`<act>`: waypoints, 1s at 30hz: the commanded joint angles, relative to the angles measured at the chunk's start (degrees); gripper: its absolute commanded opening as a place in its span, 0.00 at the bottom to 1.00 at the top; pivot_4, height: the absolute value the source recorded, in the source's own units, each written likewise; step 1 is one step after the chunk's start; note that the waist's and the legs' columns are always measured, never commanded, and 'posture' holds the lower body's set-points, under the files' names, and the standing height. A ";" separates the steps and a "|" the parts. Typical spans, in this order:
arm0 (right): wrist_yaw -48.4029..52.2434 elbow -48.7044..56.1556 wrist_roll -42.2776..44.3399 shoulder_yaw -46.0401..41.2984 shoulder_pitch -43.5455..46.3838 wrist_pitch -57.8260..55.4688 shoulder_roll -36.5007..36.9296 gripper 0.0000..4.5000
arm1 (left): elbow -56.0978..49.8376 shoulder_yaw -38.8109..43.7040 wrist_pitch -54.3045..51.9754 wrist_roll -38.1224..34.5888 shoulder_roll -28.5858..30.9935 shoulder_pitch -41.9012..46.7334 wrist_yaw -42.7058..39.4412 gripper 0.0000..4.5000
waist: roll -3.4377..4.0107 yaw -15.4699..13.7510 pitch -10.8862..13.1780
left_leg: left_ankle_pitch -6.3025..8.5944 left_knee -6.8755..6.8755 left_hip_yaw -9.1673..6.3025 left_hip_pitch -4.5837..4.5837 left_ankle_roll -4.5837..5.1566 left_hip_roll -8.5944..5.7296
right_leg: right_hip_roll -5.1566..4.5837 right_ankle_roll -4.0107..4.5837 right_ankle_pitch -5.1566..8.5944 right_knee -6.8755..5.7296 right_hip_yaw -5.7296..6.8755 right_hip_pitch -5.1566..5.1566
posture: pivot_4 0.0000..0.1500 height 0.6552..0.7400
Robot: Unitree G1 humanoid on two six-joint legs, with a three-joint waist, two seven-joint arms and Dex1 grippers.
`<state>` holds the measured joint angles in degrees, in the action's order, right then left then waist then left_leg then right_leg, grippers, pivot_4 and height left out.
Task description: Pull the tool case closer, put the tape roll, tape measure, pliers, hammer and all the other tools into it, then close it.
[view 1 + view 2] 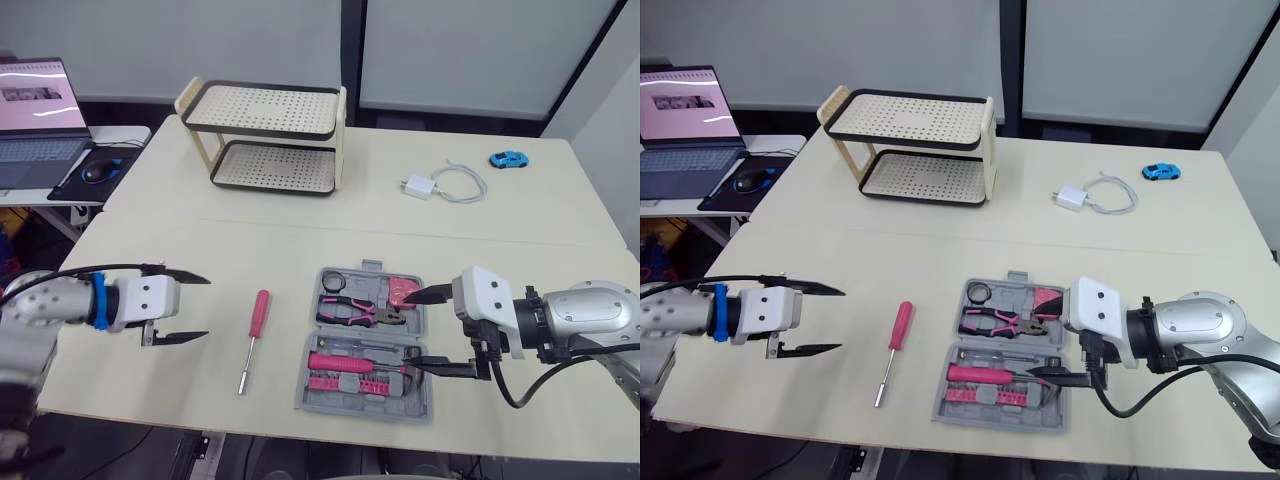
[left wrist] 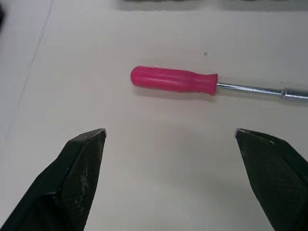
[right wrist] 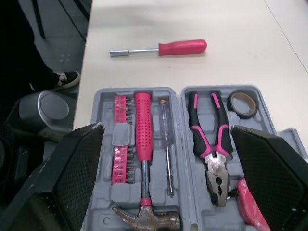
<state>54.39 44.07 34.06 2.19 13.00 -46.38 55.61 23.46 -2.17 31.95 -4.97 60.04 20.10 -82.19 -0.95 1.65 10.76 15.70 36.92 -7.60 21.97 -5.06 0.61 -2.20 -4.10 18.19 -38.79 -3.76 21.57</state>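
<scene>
Nearly packed, one screwdriver left out

My left pincer is spread wide and empty, near the pink screwdriver lying loose on the table. Right of that, the tool case sits open with tape roll, pliers and hammer inside. My right pincer gapes empty at its right end. I reckon what's left is screwdriver in, lid shut.

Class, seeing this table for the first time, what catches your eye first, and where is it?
The open grey tool case near the front edge of the table stands out, with its pink hammer and pliers seated inside. Left of it a pink screwdriver lies loose on the table, with the open left claw just beyond it and the open right claw at the case's right side.
</scene>
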 commanded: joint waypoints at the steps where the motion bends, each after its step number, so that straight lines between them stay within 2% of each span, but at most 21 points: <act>1: -2.52 2.66 2.65 0.57 2.18 -3.82 -0.71 1.00 | 10.52 -7.51 18.34 4.89 -1.36 10.14 -7.09 0.99 | 0.00 0.27 0.00 | 0.00 0.00 0.00 0.08 0.00 0.01 | 0.02 0.01 0.00 -0.05 0.00 0.11 | 1.00 0.94; 4: -4.09 3.17 4.48 1.60 3.83 -6.93 -1.38 1.00 | 18.94 -13.77 28.54 6.63 -2.96 18.37 -10.25 0.99 | -0.01 0.72 0.01 | -0.01 0.03 -0.01 0.23 0.01 0.04 | 0.07 0.03 0.02 -0.16 0.01 0.31 | 1.00 0.94; 9: -7.33 3.54 7.12 3.22 6.40 -11.26 -3.84 1.00 | 31.74 -26.53 44.29 13.13 -7.47 31.70 -10.31 0.99 | -0.02 1.42 0.01 | -0.02 0.10 -0.07 0.47 0.03 0.03 | 0.09 0.02 0.01 -0.22 0.02 0.46 | 1.00 0.94; 12: -8.32 3.76 7.86 3.88 7.26 -12.53 -4.57 1.00 | 37.75 -31.60 51.15 16.77 -10.80 36.72 -9.41 0.99 | -0.03 1.49 0.00 | -0.03 0.16 -0.12 0.56 0.04 0.01 | 0.08 0.00 0.01 -0.22 0.05 0.48 | 1.00 0.94; 17: -9.74 4.00 9.99 4.40 8.84 -14.16 -6.04 1.00 | 44.08 -37.11 58.55 25.27 -14.08 41.28 -3.24 0.99 | -0.05 1.86 0.00 | -0.04 0.15 -0.15 0.61 0.06 0.00 | 0.09 0.00 0.00 -0.24 0.05 0.56 | 1.00 0.94; 24: -11.22 3.96 11.21 5.12 10.55 -15.41 -6.94 1.00 | 45.70 -41.37 59.68 44.18 -17.62 44.69 11.88 0.99 | -0.07 1.83 0.00 | -0.07 0.17 -0.15 0.63 0.09 -0.01 | 0.09 -0.01 0.00 -0.28 0.05 0.57 | 1.00 0.94; 27: -11.56 4.51 11.92 4.72 10.29 -15.98 -6.57 1.00 | 44.48 -43.30 58.43 53.14 -18.88 45.28 21.91 0.87 | -0.08 1.75 -0.01 | -0.07 0.18 -0.16 0.63 0.09 -0.02 | 0.09 -0.01 0.00 -0.28 0.06 0.57 | 1.00 0.94; 30: -11.83 5.03 12.62 4.26 10.09 -16.50 -6.21 1.00 | 42.46 -46.89 55.39 63.92 -19.78 46.16 35.61 0.67 | -0.08 1.69 -0.01 | -0.07 0.18 -0.18 0.64 0.10 -0.02 | 0.09 -0.01 0.00 -0.29 0.06 0.58 | 1.00 0.94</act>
<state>42.69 46.95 45.43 8.01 22.97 -62.94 48.88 67.03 -47.28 89.00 53.76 40.17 65.10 -53.18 -1.03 3.33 10.75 15.63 37.10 -7.78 22.60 -4.96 0.59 -2.11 -4.11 18.18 -39.07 -3.70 22.14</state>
